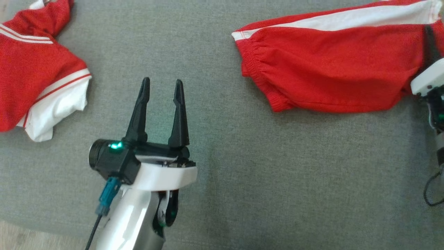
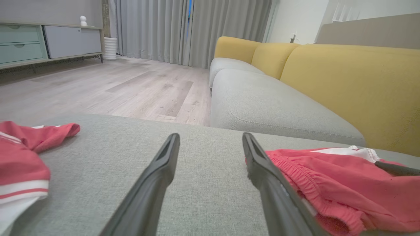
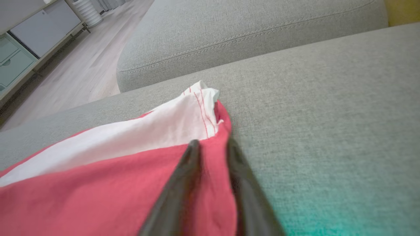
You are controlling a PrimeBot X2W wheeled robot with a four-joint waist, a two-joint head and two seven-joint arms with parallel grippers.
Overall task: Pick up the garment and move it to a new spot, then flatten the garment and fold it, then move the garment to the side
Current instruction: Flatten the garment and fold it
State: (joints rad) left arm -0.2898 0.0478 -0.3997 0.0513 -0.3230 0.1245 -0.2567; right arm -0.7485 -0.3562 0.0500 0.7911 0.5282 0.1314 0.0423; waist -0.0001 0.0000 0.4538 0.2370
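The garment [image 1: 34, 76], a red jersey with white panels edged by thin red stripes, lies crumpled at the left of the grey cushion; the left wrist view shows the garment [image 2: 19, 164] at its left edge. My left gripper [image 1: 161, 88] stands open over bare cushion to the jersey's right, holding nothing; its open fingers [image 2: 210, 139] frame bare fabric. A second red piece [image 1: 329, 69] with an elastic band and a white stripe lies at the right. My right gripper [image 3: 211, 142] is shut on this piece's red edge [image 3: 98, 183] just below its white corner.
Everything rests on a grey cushion [image 1: 242, 173]. Beyond it stand a sofa with grey seat [image 2: 262, 101] and yellow backrests [image 2: 354, 85], a wooden floor [image 2: 115, 88] and a low cabinet [image 2: 49, 42]. A dark cable [image 1: 432, 194] hangs by my right arm.
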